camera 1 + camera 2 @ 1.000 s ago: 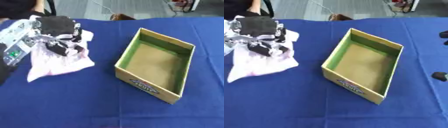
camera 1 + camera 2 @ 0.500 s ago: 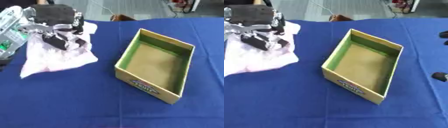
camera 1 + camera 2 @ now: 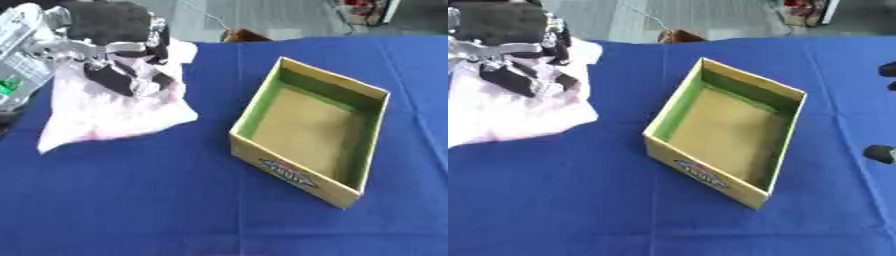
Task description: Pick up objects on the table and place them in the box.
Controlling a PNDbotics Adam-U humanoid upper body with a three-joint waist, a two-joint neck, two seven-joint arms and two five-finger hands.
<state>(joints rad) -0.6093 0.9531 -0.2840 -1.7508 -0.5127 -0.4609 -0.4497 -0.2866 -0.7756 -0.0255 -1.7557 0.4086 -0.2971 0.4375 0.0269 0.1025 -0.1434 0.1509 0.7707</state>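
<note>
Left eye view
Left hand (image 3: 114,60): at about ten o'clock, fingers curled into a pale pink cloth (image 3: 114,107), which hangs bunched from them. The grip sits at the cloth's upper part, so the rest drapes down freely, likely so it can be carried across.
Cloth's place: up at the left, well apart from the box (image 3: 306,127); its lower edge looks lifted off or barely touching the blue surface (image 3: 131,200), I cannot tell which.
Box: open top facing up, set askew just right of centre, green inner walls and a tan floor, nothing inside. Its open mouth is ready to take the cloth from above.
Label: a diamond-shaped logo (image 3: 287,171) on the yellow near wall at about five o'clock; the lettering is too blurred to read.
Arm markings: a small green patch on the silver forearm at nine o'clock; no writing readable.

Right eye view
Right hand (image 3: 881,152): only dark tips show at the three o'clock edge, idle; I cannot tell whether the fingers are spread or curled.
Box label: the same diamond shows on the near wall, again unreadable.
Step judged: the cloth is held but not yet over the box.
</note>
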